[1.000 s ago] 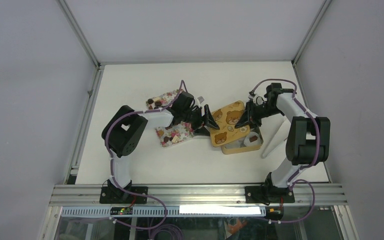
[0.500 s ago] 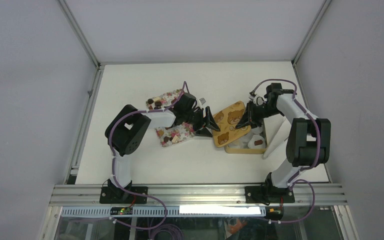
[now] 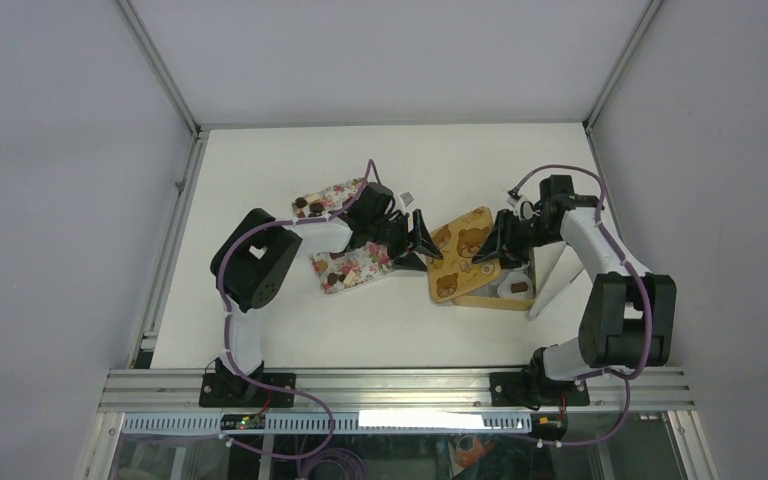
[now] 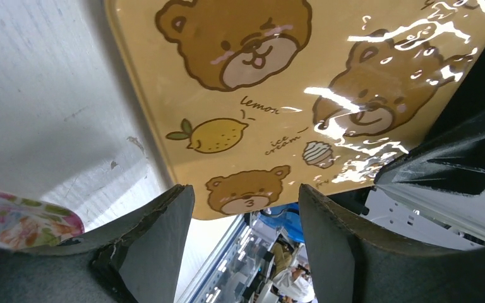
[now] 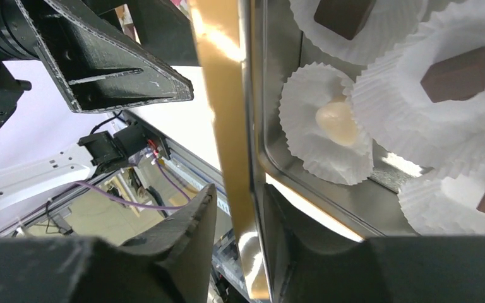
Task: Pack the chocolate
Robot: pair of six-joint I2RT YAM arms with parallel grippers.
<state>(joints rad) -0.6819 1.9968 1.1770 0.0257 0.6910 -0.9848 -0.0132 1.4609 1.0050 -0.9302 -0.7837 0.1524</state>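
Note:
A yellow bear-printed lid [image 3: 460,250] hangs tilted between both grippers, above the left part of an open metal tin [image 3: 490,303]. My right gripper [image 5: 240,196] is open: the lid's gold rim [image 5: 227,95] stands between its fingers, with a gap on the left side. In the top view this gripper [image 3: 488,250] is at the lid's right edge. My left gripper [image 4: 246,202] is open, its fingertips just below the lid's corner [image 4: 259,95]. In the tin, white paper cups hold chocolate: dark brown squares [image 5: 458,72] and a cream piece [image 5: 335,123].
One pink floral tray [image 3: 325,197] [image 3: 355,265] with dark chocolate pieces [image 3: 307,205] lies left of the lid, under the left arm. A white slanted strip [image 3: 560,275] leans just right of the tin. The table's far half is bare white.
The right gripper's jaws have parted from the lid's rim. The lid has barely moved. The right arm's elbow swung right.

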